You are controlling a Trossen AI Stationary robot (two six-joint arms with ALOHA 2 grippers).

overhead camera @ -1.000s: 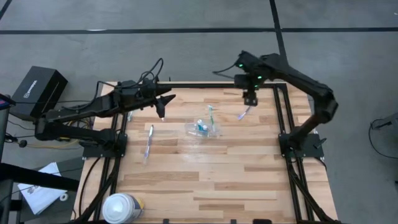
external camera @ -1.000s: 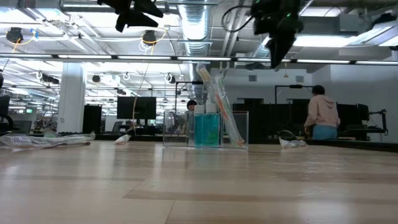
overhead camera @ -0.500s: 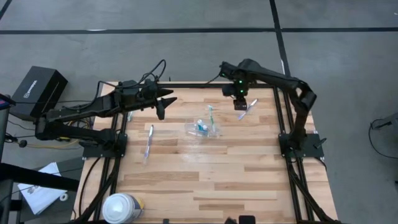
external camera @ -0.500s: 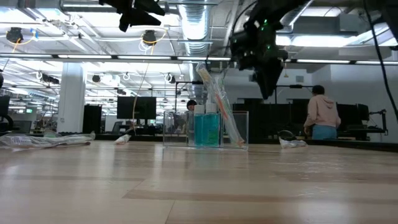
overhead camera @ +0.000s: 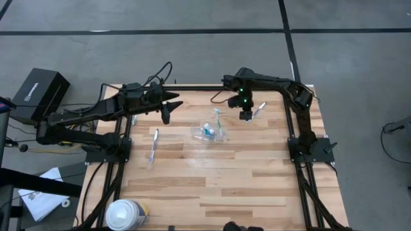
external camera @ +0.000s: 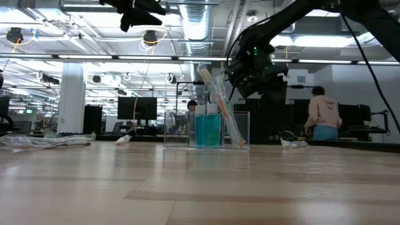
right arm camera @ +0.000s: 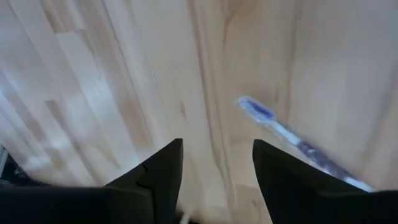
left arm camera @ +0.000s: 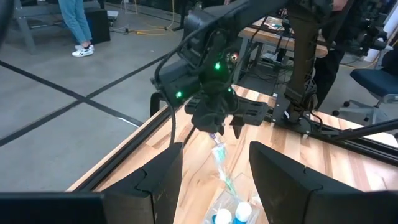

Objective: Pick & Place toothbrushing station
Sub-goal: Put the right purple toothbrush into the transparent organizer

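Beside the clear cup (overhead camera: 210, 132) near the far middle of the table (overhead camera: 257, 179), the right gripper (overhead camera: 244, 115) is hanging with its fingers spread apart and nothing between them. A blue toothbrush (overhead camera: 256, 113) is lying flat on the wood just beyond it, on the side away from the cup, its bristled head showing clearly in the right wrist view (right arm camera: 256, 108). Inside the cup, a green toothbrush (overhead camera: 218, 117) is leaning out toward the far edge, with two white-topped tubes (external camera: 207, 127) standing beside it. Another toothbrush (overhead camera: 154, 145) is resting well apart on the cup's other side. Between that toothbrush and the cup, nearer the far edge, the left gripper (overhead camera: 166, 115) is waiting above the table, fingers parted and empty. The blue brush looks light, stiff and slick, and being so thin it is likely to skid or roll under a glancing touch. Pinching it across the mid-handle, jaws square to its length, seems the surest hold.
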